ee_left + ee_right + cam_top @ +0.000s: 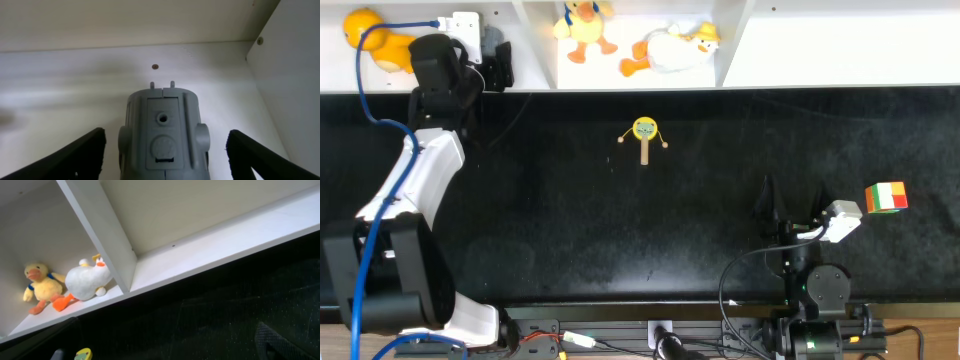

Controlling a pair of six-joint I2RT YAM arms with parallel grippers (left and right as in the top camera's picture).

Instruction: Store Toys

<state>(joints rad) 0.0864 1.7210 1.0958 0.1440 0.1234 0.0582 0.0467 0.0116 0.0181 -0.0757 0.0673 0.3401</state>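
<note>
Seemingly a robot, the grey toy [162, 125] sits between the left hand's [165, 133] spread fingers; the right hand [792, 197] gapes too.

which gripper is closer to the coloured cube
Right. The right gripper is a short way beside the coloured cube; the left gripper is far across, inside the leftmost shelf compartment.

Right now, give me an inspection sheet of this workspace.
Surface: black tabletop, white shelf along its far edge.
Job's things: grey toy and orange plush in left compartment; yellow duck, white duck in middle compartment; rattle and colour cube on tabletop.
Clutter: nothing seen.
Grippers: left gripper open around grey toy, gaps both sides; right gripper open, empty.
Cables: blue cable along left arm.
Surroundings: nothing seen.
</note>
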